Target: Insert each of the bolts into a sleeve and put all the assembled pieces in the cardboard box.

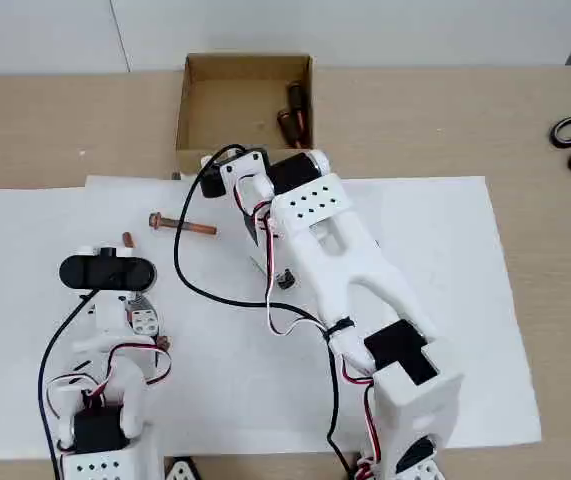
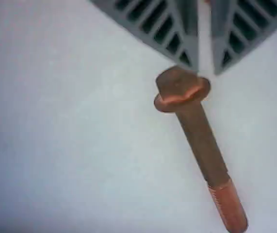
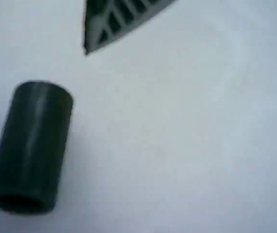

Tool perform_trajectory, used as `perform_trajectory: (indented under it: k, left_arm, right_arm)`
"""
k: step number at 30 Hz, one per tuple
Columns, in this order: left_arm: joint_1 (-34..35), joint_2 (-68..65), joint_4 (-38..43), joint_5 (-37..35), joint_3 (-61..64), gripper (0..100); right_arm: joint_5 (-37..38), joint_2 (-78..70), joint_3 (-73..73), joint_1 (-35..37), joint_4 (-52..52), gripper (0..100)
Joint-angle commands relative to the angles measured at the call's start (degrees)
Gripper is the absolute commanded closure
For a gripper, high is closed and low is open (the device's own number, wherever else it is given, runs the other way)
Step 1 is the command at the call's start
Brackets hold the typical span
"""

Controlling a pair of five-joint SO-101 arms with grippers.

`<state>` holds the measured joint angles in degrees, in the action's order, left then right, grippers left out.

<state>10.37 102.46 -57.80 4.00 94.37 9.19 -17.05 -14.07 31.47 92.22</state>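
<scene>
Left hand [image 2: 204, 68] is closed down to a thin slit and holds nothing. Its tips sit just beside the head of the bolt [image 2: 199, 141], which lies flat on the white sheet [image 1: 445, 300], left of centre in the high view. Right hand [image 1: 257, 235] hangs over the sheet mid-frame. One finger [image 3: 114, 24] shows near the dark sleeve [image 3: 29, 148]; can't tell how far that hand is open. Sleeve lies on its side, nothing gripping it. Box [image 1: 248, 58] at top centre has two assembled pieces [image 1: 295, 112] against its right wall.

Step looks like picking up bolt and sleeve to mate them. My take:
- Left has to open wider than the shank first, then take the bolt close under the head so the threaded end sticks out free.
- Right should pinch the sleeve across its middle, leaving both bore ends clear.
- Sleeve will likely roll if one finger nudges it, so close square on it.
- Line up the axes before pushing.
</scene>
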Motion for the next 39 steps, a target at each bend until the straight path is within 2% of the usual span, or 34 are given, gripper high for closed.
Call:
perform_trajectory:
  k: [1,10,22,34,39]
  left_arm:
    - [0.3,0.7,0.9,0.1,-0.2,99]
    - [0.3,0.7,0.9,0.1,-0.2,99]
    - [0.3,0.7,0.9,0.1,-0.2,99]
    - [0.3,0.7,0.9,0.1,-0.2,99]
    - [0.3,0.7,0.9,0.1,-0.2,99]
  right_arm:
    - [0.6,1.0,-0.1,0.5,-2.3,83.0]
    - [0.6,-4.7,-0.2,1.1,-7.6,83.0]
    - [0.0,-9.7,0.0,2.2,-9.1,83.1]
    - [0.2,-15.5,-0.1,2.1,-9.9,99.6]
    - [0.5,-14.2,-4.5,1.5,-7.3,99.4]
